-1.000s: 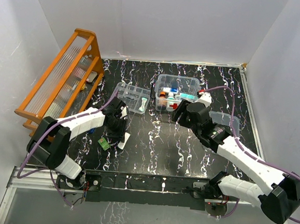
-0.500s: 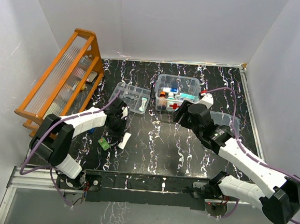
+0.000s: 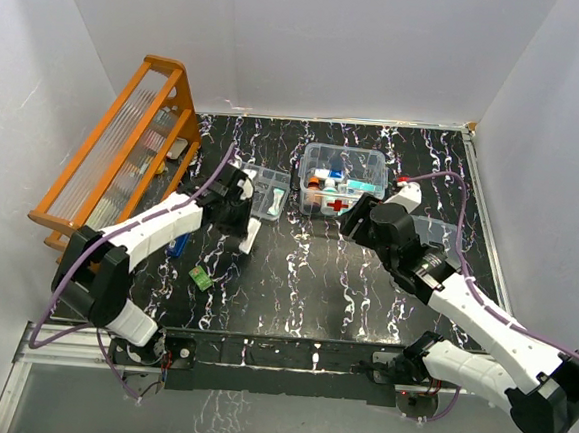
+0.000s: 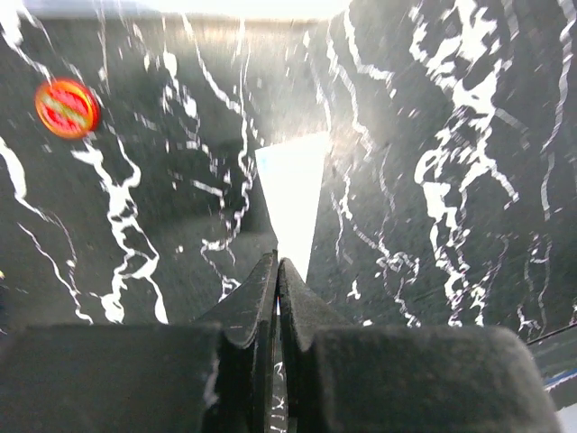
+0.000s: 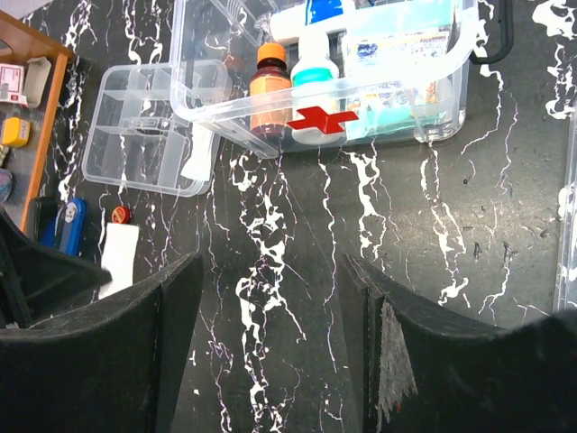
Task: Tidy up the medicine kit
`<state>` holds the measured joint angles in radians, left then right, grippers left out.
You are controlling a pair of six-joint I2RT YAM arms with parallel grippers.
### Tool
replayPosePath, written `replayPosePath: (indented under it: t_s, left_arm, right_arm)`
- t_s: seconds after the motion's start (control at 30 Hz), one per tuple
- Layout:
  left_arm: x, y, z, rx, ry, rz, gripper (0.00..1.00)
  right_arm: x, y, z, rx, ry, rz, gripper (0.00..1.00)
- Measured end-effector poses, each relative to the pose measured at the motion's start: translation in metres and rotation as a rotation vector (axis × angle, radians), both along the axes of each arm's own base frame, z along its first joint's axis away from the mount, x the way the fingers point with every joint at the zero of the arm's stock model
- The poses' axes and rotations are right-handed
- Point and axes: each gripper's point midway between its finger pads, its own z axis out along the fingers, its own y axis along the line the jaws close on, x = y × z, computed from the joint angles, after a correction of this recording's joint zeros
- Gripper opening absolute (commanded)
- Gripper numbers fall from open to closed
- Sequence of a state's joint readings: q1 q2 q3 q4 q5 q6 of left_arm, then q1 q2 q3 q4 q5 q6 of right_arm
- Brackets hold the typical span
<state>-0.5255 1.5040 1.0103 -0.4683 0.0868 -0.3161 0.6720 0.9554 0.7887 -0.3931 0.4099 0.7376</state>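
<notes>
Left gripper (image 4: 277, 263) has now pinched shut on the flat white rectangular packet (image 4: 293, 198), carrying it up-frame; right gripper (image 5: 270, 271) hangs half-open, empty.

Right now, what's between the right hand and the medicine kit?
Nothing: the right wrist view shows only bare tabletop from the right hand to the medicine kit.

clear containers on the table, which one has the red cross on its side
The medicine kit, the deep box holding bottles. The shallow divided tray beside it is plain, with no cross.
</notes>
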Motion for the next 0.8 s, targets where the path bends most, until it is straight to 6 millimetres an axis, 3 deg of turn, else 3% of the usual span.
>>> replayPosePath:
  t_s: [0.13,0.23,0.57,0.8]
  left_arm:
    - [0.038,-0.015,0.025,-0.011,-0.088,0.003,0.0]
    - [0.067,-0.028,0.029,-0.012,-0.121,0.01,0.0]
    - [0.126,-0.056,-0.002,0.032,-0.106,0.017,0.0]
    - [0.146,-0.06,-0.008,0.073,-0.115,0.01,0.0]
  right_arm:
    - [0.0,-0.003,0.004,0.002,-0.015,-0.014,0.59]
    - [0.0,-0.005,0.004,0.0,-0.018,-0.02,0.59]
    - [0.002,-0.009,0.005,-0.02,-0.027,-0.038,0.6]
    - [0.002,-0.017,0.009,-0.044,-0.045,-0.057,0.6]
